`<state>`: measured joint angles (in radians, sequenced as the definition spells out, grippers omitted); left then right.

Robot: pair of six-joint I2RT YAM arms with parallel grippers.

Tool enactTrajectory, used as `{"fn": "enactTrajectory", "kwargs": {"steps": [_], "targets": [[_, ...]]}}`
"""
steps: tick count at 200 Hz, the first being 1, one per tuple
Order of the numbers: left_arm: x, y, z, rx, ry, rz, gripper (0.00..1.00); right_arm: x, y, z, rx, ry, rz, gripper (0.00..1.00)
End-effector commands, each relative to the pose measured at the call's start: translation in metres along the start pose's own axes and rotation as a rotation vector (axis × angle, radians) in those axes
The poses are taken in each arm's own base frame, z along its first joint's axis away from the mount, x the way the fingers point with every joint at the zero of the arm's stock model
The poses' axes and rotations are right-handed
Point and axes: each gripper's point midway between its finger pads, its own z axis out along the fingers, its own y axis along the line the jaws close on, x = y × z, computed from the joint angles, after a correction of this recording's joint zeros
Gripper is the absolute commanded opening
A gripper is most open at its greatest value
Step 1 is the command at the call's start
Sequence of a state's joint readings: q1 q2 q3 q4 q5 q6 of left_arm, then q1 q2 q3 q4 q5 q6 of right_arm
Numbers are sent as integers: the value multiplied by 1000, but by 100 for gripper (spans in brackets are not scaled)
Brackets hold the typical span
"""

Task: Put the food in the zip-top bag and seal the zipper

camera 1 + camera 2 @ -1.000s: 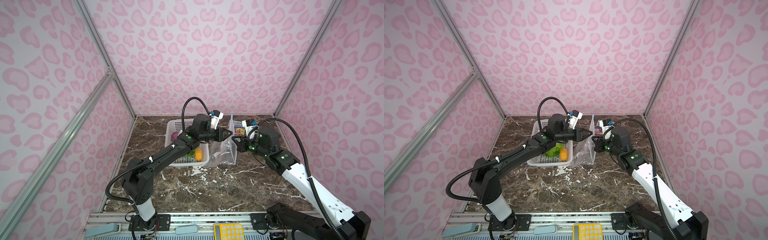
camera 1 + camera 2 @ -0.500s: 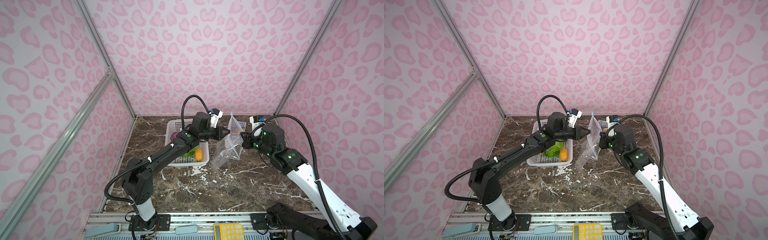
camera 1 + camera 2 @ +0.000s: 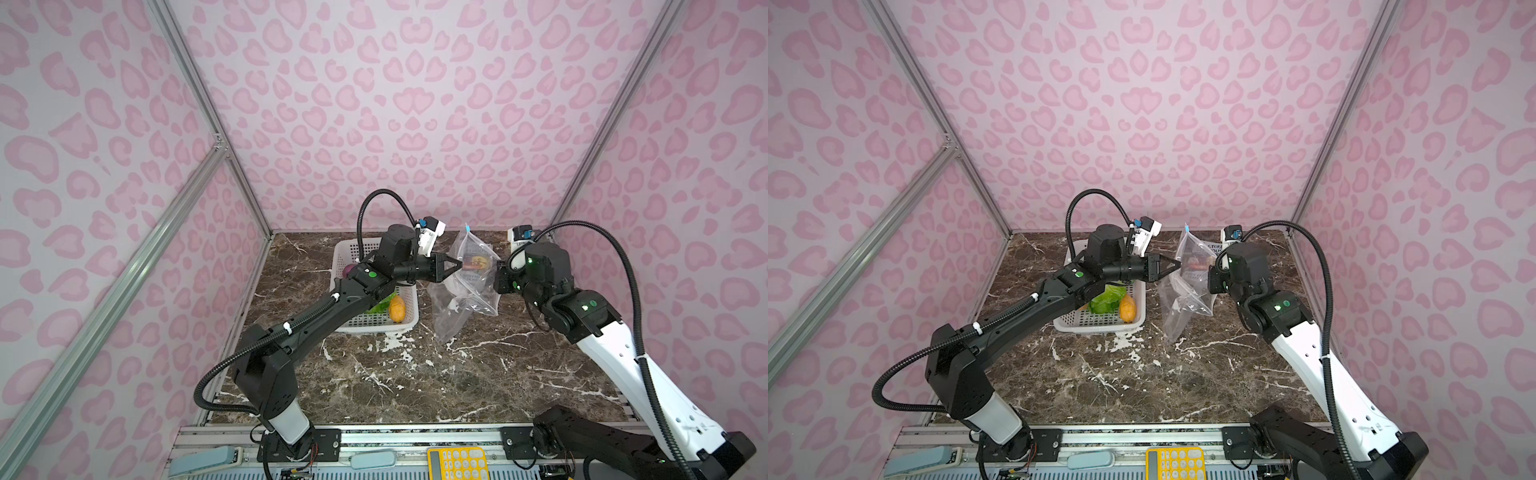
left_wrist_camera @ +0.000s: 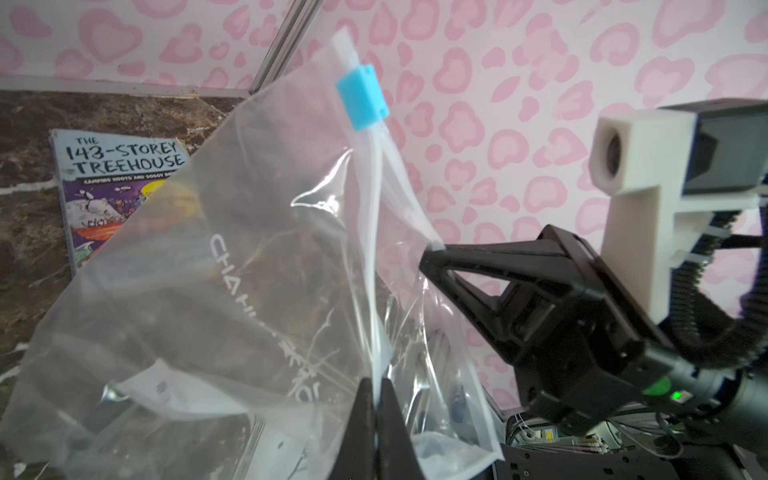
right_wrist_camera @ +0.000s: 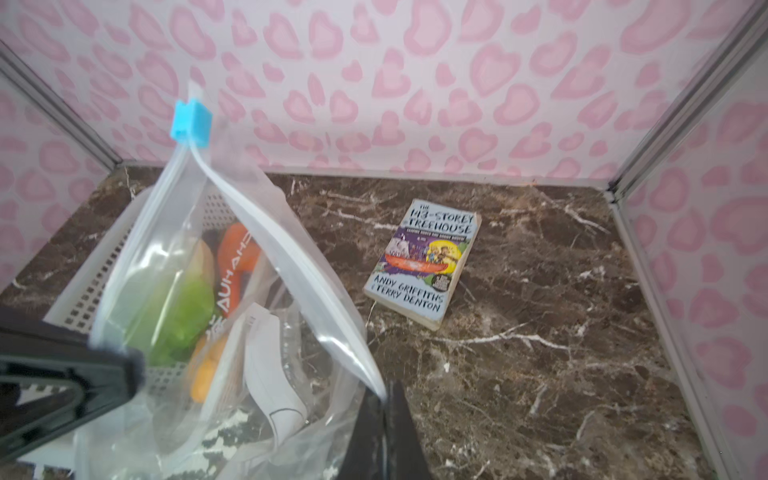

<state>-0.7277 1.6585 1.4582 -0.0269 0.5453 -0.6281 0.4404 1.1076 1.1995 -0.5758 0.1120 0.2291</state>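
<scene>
Lab test booth (pink-patterned walls [image 3: 415,104], aluminium frame [image 3: 219,143]).

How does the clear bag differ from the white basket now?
The crinkly transparent plastic zip-top bag hangs between the left gripper and right gripper; the white perforated plastic basket rests on the marble table. The basket holds toy vegetables; the bag shows none. Both are open.
</scene>
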Motion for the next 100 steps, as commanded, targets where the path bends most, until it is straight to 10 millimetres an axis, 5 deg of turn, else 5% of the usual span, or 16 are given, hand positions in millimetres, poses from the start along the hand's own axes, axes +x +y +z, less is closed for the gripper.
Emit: {"fn": "enactTrajectory", "kwargs": {"steps": [1,26,39,66,100], "targets": [[-4,-11,-1,29,-26,13,3,17,20,12,-108,51,50,3],[-3,-12,0,12,-37,23,3,18,36,16,-200,54,91,48],[-2,-10,2,9,-35,15,3,16,44,17,-240,53,101,62],[1,-9,4,18,-23,1,3,23,54,28,-285,84,115,74],[2,-9,-2,2,-34,11,3,38,66,43,-333,148,142,74]]}}
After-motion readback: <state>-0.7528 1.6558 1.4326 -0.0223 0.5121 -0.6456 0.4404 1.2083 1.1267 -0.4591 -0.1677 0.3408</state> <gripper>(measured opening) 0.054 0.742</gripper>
